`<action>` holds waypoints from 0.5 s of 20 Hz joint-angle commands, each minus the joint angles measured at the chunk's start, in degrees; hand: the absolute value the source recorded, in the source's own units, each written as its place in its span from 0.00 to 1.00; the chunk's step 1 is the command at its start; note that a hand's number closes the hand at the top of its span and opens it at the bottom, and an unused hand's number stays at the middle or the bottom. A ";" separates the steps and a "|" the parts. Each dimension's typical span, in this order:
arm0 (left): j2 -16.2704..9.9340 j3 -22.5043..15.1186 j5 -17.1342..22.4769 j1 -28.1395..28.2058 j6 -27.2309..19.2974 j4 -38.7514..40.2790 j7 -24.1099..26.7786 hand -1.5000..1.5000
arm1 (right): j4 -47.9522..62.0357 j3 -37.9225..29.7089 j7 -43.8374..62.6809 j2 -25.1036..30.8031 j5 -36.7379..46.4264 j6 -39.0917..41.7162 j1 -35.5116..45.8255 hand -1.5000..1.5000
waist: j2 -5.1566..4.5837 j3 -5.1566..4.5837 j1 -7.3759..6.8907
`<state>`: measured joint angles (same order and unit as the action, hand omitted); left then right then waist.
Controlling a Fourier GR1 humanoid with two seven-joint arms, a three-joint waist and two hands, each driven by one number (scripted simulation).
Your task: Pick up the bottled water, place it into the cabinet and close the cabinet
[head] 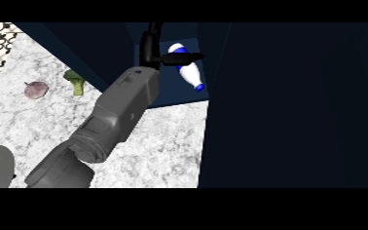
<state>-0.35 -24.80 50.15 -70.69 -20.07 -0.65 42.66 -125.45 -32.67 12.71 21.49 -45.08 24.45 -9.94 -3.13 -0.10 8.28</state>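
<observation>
The bottled water (188, 67) is seen lying inside the dark cabinet (173, 97), its long axis slanting toward the cabinet's front edge, cap end lowest. It is touched by the thumb of the one hand (152, 48) in view, with the fingers extended past it; which hand this is cannot be told. A broccoli floret (75, 81) and a purplish vegetable (36, 89) are left on the counter (158, 151) toward its left edge, close to the cabinet, whose door (287, 102) is found open at the right.
</observation>
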 commanded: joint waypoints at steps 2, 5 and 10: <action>0.33 -0.45 -0.83 1.25 2.60 -1.47 4.05 1.00 | -1.96 0.19 0.79 -0.56 0.42 -1.47 -0.07 0.00 | 0.34 -0.06 -0.77; 0.34 1.06 0.34 2.03 4.16 -2.73 5.34 1.00 | -0.67 -0.63 0.84 0.15 0.28 -0.91 0.12 0.00 | 0.80 -0.02 -1.93; 0.35 1.08 0.23 4.99 3.98 -6.07 7.10 1.00 | 1.25 -1.16 0.38 0.76 0.96 1.01 0.31 0.00 | 1.63 0.06 -3.05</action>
<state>-0.03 -23.88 50.40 -67.84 -16.65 -4.92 48.06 -125.43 -32.79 13.12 21.50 -43.86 24.45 -9.59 -2.15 -0.08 6.35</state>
